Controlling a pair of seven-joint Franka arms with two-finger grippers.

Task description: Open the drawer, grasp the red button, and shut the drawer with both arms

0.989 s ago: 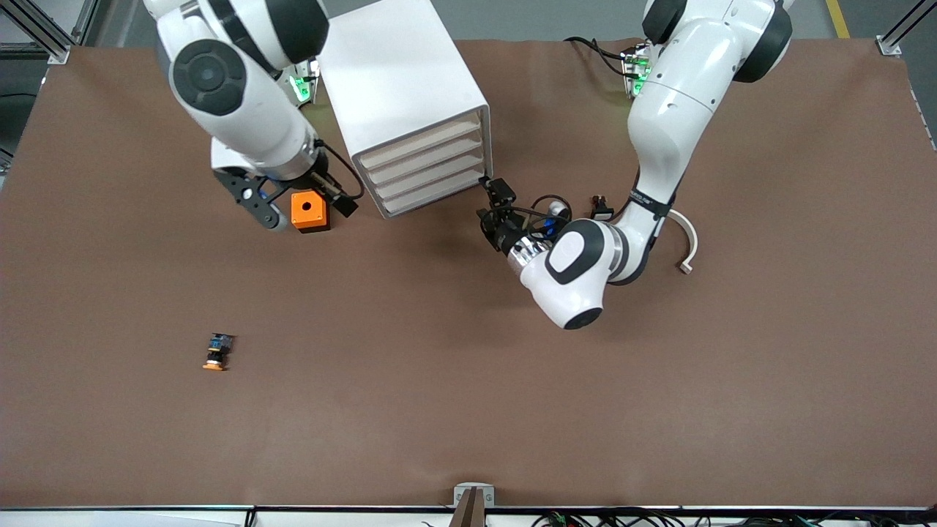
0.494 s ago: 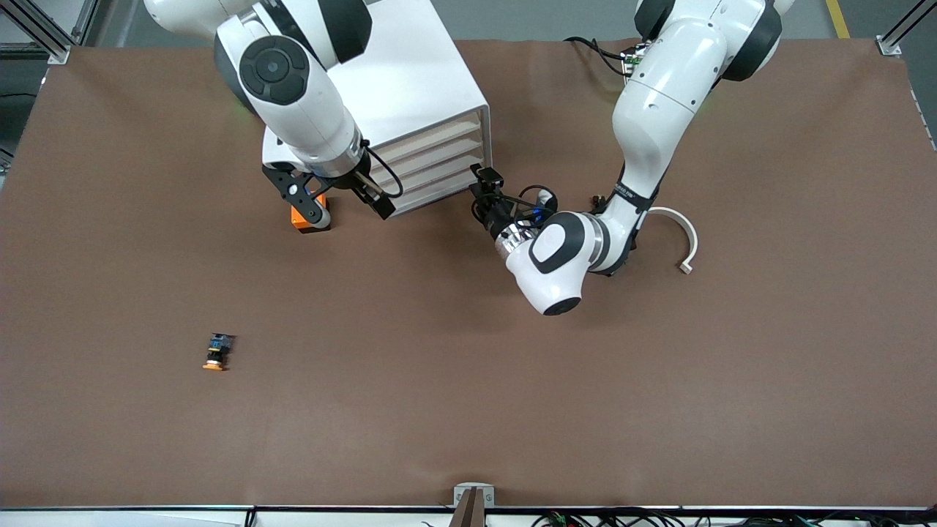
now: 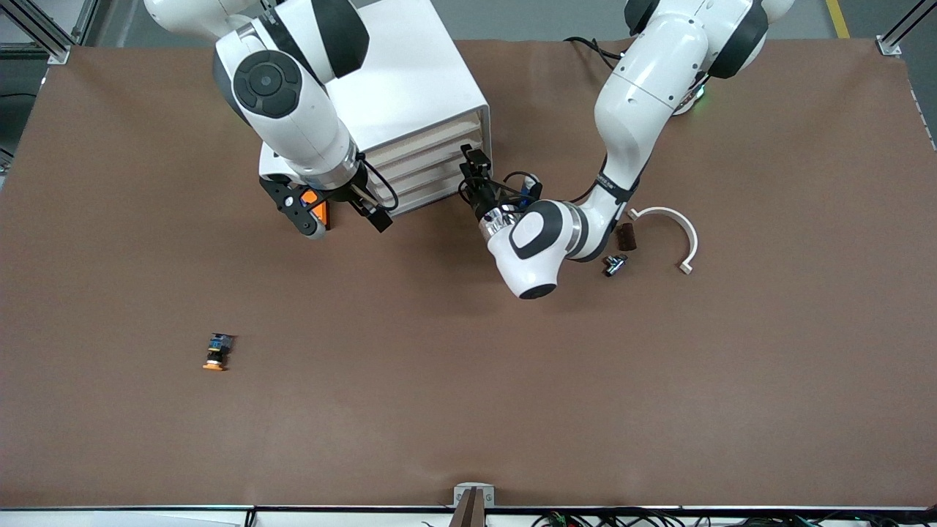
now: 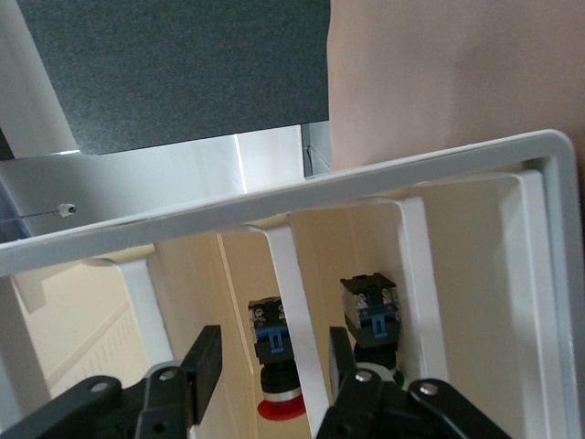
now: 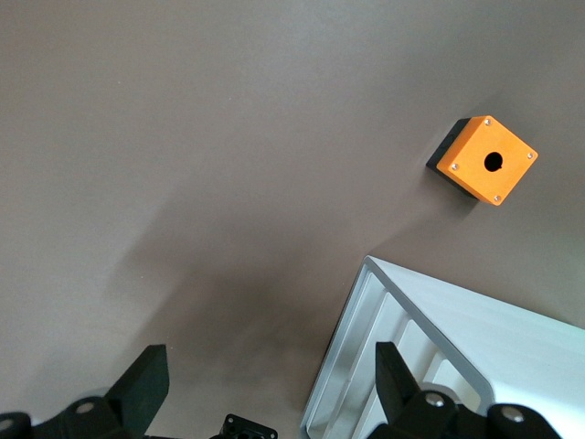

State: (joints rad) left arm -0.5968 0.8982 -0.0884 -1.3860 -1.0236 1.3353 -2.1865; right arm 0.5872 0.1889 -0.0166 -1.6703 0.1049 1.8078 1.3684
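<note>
The white cabinet (image 3: 399,66) stands near the robots' bases. Its uppermost drawer (image 3: 432,137) looks shut like the three below it. My left gripper (image 3: 472,162) is open at the cabinet front's corner toward the left arm's end. In the left wrist view the gripper (image 4: 272,352) faces the cabinet frame (image 4: 384,178). The red button (image 4: 277,370) lies inside a tray straight ahead, between the fingers' lines; which drawer holds it I cannot tell. My right gripper (image 3: 335,214) hangs open and empty over the table at the cabinet's other front corner, shown in its wrist view (image 5: 270,380).
An orange box with a hole (image 3: 313,203) sits under the right gripper, also in the right wrist view (image 5: 484,163). A green-capped switch (image 4: 370,315) lies beside the button. An orange-capped switch (image 3: 215,354), a white curved piece (image 3: 689,228), a brown block (image 3: 626,236) and a small metal part (image 3: 613,265) lie on the table.
The left gripper has moved in to the cabinet's front. The right arm has swung toward the cabinet and now hangs over the orange box. Small parts beside the left arm are uncovered.
</note>
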